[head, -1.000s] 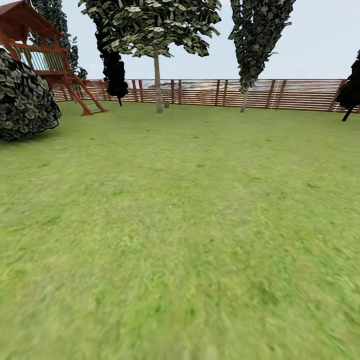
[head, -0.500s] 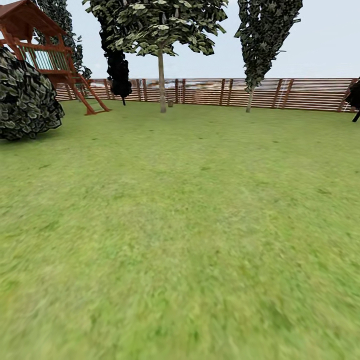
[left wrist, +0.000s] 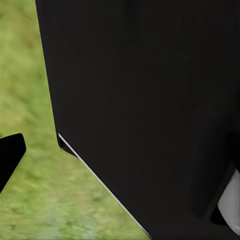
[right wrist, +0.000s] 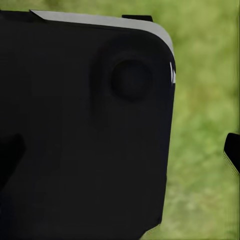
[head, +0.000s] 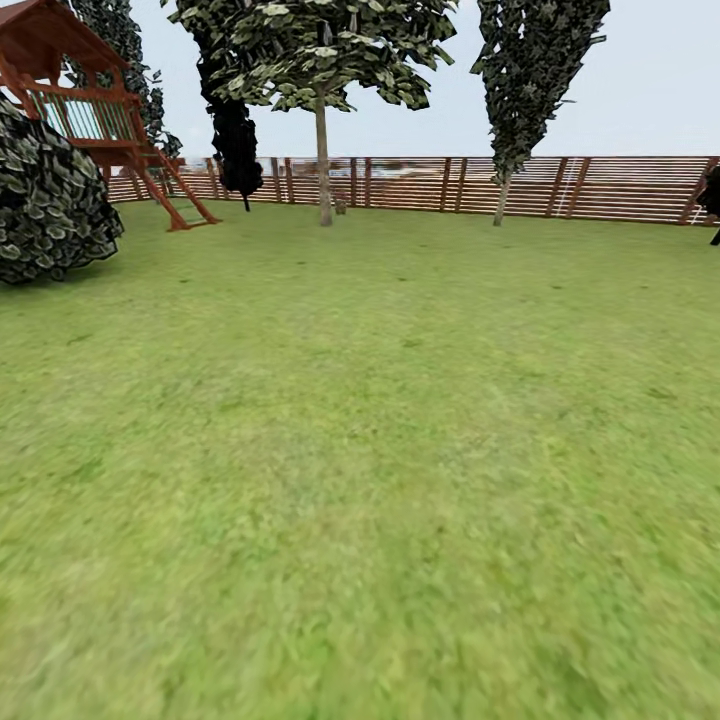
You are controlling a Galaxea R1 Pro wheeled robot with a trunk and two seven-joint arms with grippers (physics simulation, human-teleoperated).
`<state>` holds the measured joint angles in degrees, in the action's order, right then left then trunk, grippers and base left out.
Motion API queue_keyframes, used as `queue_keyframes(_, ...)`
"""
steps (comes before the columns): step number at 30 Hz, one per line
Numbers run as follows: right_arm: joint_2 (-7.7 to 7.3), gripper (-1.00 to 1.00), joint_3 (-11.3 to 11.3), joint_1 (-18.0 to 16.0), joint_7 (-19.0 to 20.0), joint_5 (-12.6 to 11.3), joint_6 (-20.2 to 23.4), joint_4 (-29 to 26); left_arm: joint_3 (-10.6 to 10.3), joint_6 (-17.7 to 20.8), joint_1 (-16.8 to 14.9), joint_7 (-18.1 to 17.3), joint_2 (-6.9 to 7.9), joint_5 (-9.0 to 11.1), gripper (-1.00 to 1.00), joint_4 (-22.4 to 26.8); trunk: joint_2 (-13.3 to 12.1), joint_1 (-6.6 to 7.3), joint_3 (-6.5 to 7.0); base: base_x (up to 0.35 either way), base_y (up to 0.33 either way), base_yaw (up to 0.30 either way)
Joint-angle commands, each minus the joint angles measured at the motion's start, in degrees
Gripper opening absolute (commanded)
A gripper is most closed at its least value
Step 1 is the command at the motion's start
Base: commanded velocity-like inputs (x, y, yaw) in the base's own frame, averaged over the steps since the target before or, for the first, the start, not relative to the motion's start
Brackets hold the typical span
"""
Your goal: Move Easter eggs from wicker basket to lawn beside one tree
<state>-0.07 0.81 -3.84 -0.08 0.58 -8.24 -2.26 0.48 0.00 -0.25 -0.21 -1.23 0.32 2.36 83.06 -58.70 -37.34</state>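
Left gripper: in the left wrist view a smooth matte-black robot panel [left wrist: 150, 100] with a thin pale edge blocks most of the frame; one dark fingertip [left wrist: 10, 155] pokes in at the side; whether the jaws are apart or together cannot be told.
Right gripper: in the right wrist view a black rounded-corner housing [right wrist: 85, 130] with a round boss covers the frame; a dark finger tip [right wrist: 232, 150] shows at the edge; jaw state cannot be told.
Lawn [head: 380, 480]: mottled green grass, flat, blurred in the near field, sharper farther off.
Bush [head: 50, 200]: rounded, dark, leafy, at far left.
Play tower [head: 90, 110]: red-brown timber, pitched roof, slanted ladder, behind the bush.
Tree [head: 323, 160]: straight pale trunk, broad leafy crown, near the fence.
Small object [head: 341, 208]: brownish, just beside the trunk base; too small to identify.
Columnar tree [head: 520, 90]: dark, slim trunk, right of centre.
Fence [head: 600, 188]: brown horizontal slats, closing the garden's far side.
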Motion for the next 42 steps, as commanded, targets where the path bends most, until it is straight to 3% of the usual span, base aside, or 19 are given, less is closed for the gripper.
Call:
queue_keyframes(1,-0.01,1.0,0.07,-0.03,-0.01,-0.01,-0.16,0.06,0.02,0.0,-0.02,-0.03,0.0,0.03,1.0,0.02,0.02,-0.03,-0.05,0.333,0.0,0.0)
queue_keyframes(42,-0.06,1.0,0.0,-0.03,-0.09,-0.15,-0.13,0.07,0.05,0.0,-0.02,0.03,0.0,0.03,1.0,0.02,0.02,-0.03,-0.05,0.333,0.0,0.0)
